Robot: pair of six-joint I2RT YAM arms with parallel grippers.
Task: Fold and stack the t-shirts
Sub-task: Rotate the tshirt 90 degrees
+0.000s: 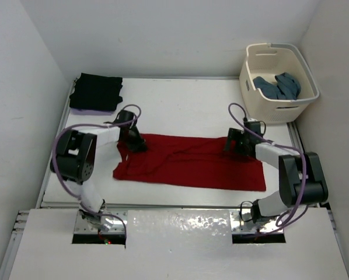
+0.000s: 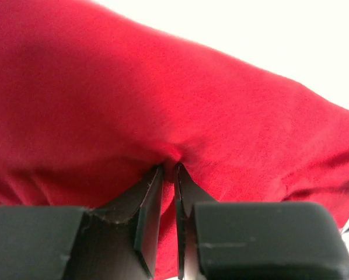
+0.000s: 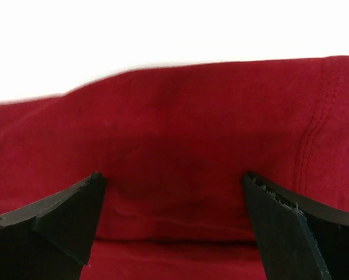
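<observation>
Left arm (image 1: 76,160) and right arm (image 1: 295,178): white links, black joints, black fingers (image 3: 58,221). Purple cables (image 1: 60,142) loop along each.

Bright, even overhead light; glare on the shiny panel (image 1: 180,224) at bottom centre, table (image 3: 163,35) blown out white in both wrist views, red t-shirt (image 2: 163,87) soft-focused up close.

Robot lab test cell: plain white walls (image 1: 163,35) closely boxing in a white worktable (image 1: 180,99).
</observation>
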